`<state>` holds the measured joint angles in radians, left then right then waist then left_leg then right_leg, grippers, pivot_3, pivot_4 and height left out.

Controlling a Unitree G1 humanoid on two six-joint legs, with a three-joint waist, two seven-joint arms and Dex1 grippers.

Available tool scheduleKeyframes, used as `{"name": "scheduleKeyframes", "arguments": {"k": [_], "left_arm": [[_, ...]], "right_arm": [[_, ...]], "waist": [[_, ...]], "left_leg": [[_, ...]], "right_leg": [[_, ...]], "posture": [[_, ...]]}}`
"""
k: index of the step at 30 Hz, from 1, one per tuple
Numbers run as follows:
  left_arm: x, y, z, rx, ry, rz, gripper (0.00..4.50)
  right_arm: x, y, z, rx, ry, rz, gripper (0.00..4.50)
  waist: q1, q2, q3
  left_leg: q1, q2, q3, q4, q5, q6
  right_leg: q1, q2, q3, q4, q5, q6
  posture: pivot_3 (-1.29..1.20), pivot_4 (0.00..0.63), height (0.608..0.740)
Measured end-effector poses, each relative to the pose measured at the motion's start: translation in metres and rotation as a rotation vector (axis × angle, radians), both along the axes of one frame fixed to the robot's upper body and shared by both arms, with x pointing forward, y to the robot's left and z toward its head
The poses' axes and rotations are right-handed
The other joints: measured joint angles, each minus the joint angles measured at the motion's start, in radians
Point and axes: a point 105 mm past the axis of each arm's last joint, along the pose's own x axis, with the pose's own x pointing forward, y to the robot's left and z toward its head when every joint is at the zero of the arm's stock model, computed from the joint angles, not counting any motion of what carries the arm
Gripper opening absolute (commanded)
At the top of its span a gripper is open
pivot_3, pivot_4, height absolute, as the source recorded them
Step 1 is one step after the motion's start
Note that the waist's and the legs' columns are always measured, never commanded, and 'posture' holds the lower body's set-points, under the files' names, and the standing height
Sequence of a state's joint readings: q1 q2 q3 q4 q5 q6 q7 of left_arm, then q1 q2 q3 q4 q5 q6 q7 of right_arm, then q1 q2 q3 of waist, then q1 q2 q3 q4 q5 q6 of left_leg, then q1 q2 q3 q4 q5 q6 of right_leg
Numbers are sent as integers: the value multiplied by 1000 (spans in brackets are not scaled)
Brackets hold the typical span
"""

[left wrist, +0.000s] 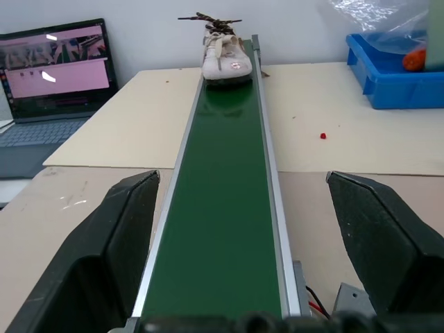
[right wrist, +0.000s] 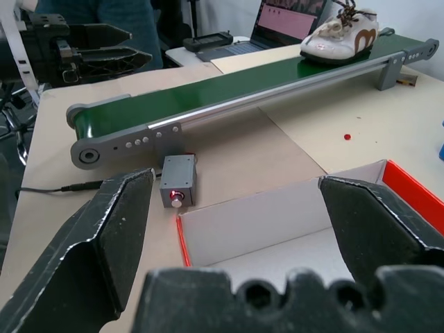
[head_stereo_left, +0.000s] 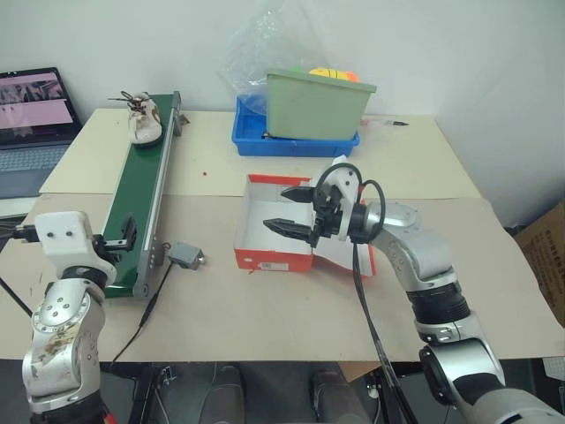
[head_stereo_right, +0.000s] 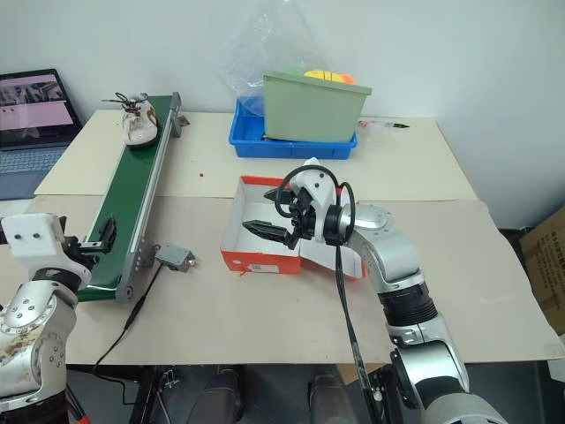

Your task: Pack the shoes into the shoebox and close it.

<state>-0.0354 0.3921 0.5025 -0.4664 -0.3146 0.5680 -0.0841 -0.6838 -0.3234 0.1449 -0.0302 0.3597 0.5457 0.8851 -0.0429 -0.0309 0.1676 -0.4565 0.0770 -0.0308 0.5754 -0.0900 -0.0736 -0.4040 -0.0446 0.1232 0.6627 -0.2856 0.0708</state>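
Waiting for the shoe point(head_stereo_left: 142, 120) at the conveyor belt's point(head_stereo_left: 141, 199) far end, the left gripper point(head_stereo_left: 129, 231) gapes empty at its near end while the right gripper point(head_stereo_left: 291, 210) hovers spread over the open shoebox point(head_stereo_left: 274, 258), so the next move probably calls for picking up the shoe.

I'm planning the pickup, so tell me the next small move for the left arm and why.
Probably hold the left gripper open at the near end of the green conveyor belt, ready to close. Its fingers straddle the belt, while the shoe sits at the far end, out of reach. The shoebox stands open, with the open right gripper over it.
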Motion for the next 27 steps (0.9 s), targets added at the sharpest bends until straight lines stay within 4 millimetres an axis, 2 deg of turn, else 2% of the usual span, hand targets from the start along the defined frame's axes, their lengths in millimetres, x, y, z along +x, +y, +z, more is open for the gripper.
{"name": "scheduleKeyframes", "arguments": {"k": [6, 11, 14, 18, 27], "left_arm": [[14, 19, 8, -9, -14, 62, 4132], [26, 28, 0, -21, 11, 56, 4132], [32, 30, -6, -27, 30, 44, 4132], [40, 31, -19, -19, 75, 15, 4132], [58, 32, -16, -36, 68, -20, 4132]], "right_arm": [[-1, 1, 0, 8, 11, 8, 4468], [-5, 3, 6, 65, 4, 11, 4468], [-8, 4, 5, 95, 15, 17, 4468], [-10, 3, 14, 135, -3, 4, 4468], [-14, 7, 19, 148, -1, 0, 4468]], "waist": [[1, 0, 0], [0, 0, 0], [-1, 0, 0], [0, 0, 0], [1, -1, 0]], "left_leg": [[0, 0, 0, 0, 0, 0], [0, 0, -1, -1, 0, 0], [0, 0, 0, -1, 0, 0], [0, 0, -1, -1, 0, 0], [0, 0, -1, -1, 0, 0]], "right_leg": [[0, 0, 0, 0, 0, 0], [0, 0, -1, 0, 0, 0], [0, 0, -1, 0, 0, 0], [0, 0, -1, 1, 0, 0], [0, 0, -1, 0, 0, 0]], "posture": [[0, 150, 740], [0, 150, 740], [0, 150, 740], [0, 150, 740], [0, 150, 740]]}}
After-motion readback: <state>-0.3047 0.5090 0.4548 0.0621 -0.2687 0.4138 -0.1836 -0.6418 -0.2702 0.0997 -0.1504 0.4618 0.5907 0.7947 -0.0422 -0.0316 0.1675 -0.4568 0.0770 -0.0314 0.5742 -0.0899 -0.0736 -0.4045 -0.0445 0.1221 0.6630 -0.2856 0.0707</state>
